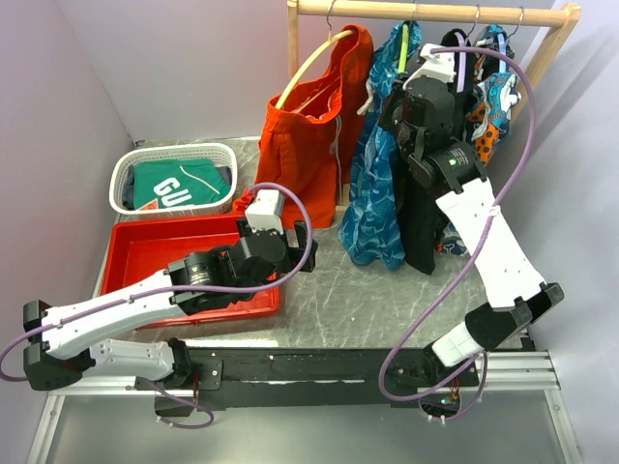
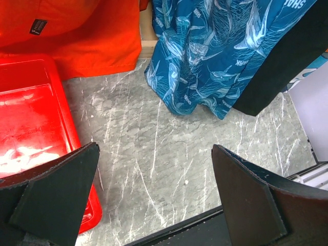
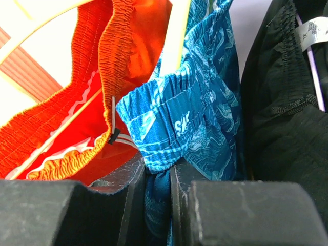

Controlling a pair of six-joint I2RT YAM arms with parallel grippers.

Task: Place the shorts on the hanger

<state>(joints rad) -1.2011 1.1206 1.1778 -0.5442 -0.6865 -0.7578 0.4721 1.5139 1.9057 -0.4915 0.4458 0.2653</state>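
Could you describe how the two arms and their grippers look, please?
The left arm and right arm have white shells and black joints. A purple cable loops along each. The right arm shows a small green light. The left gripper and right gripper have flat black fingers.

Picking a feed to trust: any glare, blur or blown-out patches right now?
Top external: evenly lit and sharp. Left wrist: white glare on the red tray. Right wrist: blown out at upper left, its own fingers blurred, the shorts sharp.
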